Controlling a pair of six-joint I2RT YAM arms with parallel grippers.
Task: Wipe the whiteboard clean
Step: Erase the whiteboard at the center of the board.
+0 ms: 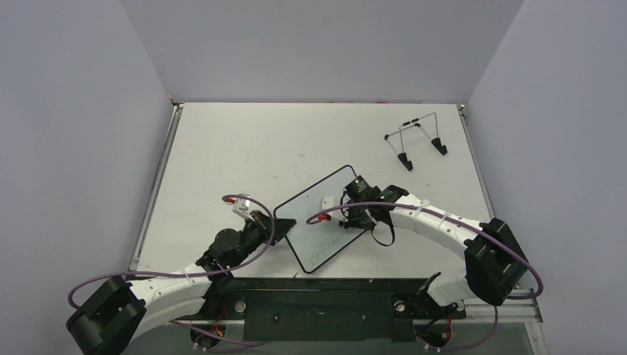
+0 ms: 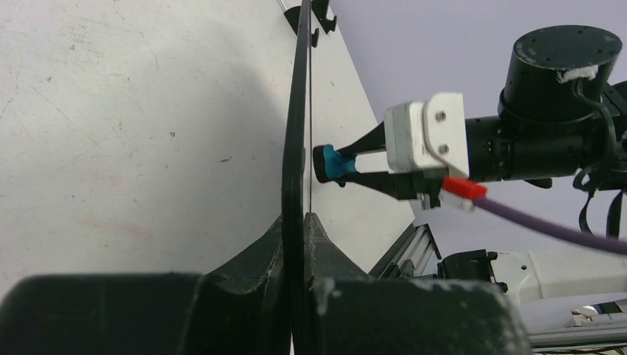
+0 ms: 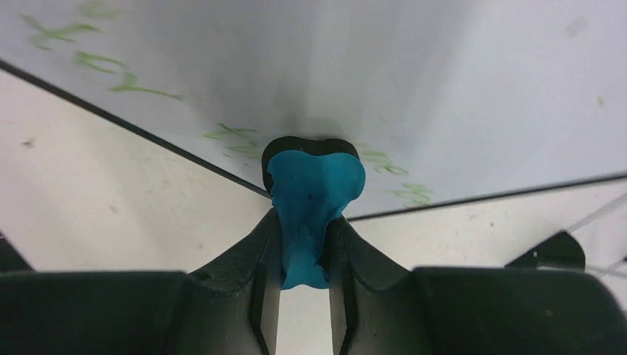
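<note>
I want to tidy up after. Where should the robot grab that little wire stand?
Probably the thin cross wire at the top of the wire stand, coming down from above. It looks raised off the table, so fingers can close around it, while the black feet sit flat and low.

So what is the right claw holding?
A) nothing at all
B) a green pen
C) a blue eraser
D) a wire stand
C: the right claw is shut on a blue eraser, whose head is set against the whiteboard.
</note>
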